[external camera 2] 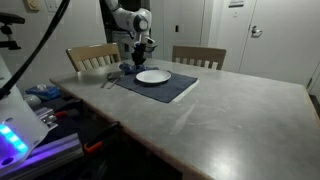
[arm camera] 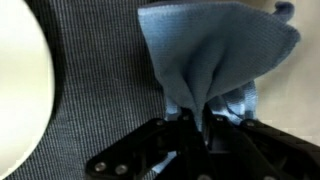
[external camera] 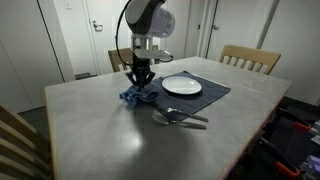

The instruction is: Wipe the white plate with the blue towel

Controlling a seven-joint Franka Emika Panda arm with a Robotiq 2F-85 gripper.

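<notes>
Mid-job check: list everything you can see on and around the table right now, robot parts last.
blue towel: one, blue, bunched over the placemat beside the plate
white plate: one, white, on the placemat
placemat: one, dark grey, on the table
cutlery: count unclear, metal, on the table just off the placemat
table: one, grey
chairs: three, wooden, around the table
gripper: one, black, shut on the blue towel
</notes>
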